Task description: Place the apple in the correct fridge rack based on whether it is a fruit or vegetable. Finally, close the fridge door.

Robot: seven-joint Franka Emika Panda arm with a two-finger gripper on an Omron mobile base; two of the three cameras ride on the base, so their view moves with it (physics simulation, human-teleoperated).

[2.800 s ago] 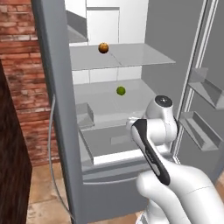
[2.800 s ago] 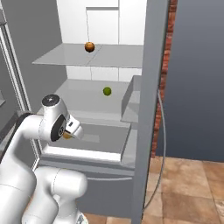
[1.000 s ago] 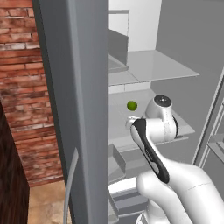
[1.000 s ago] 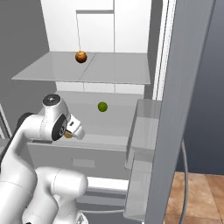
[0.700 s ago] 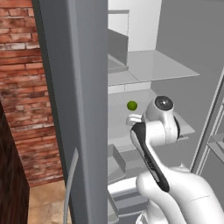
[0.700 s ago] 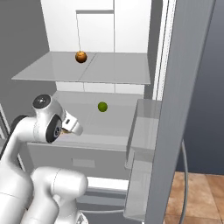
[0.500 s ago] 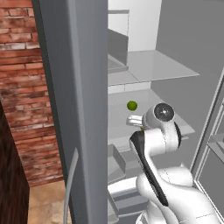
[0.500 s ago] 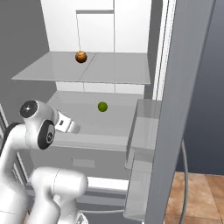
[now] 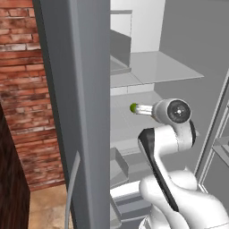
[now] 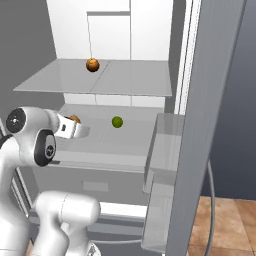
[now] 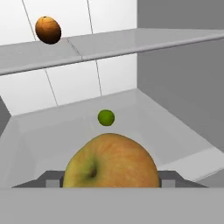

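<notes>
Pincer [image 11: 111, 183] grips round, smooth yellow-orange apple [image 11: 111, 162] below flat pale-grey fridge rack [image 11: 131, 43].

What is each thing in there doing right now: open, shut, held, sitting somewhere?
Fridge door: open.
Tool: shut on the apple.
Apple: held, level with the lower shelf.
Orange fruit: resting on the fridge rack.
Small green ball: resting on the lower shelf.

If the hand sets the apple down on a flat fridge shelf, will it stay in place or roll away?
The apple looks round and smooth, so it may roll a little once released. The fridge rack is flat with no visible lip, so nothing would stop it. It looks firm, so the hand probably will not crush it.
</notes>
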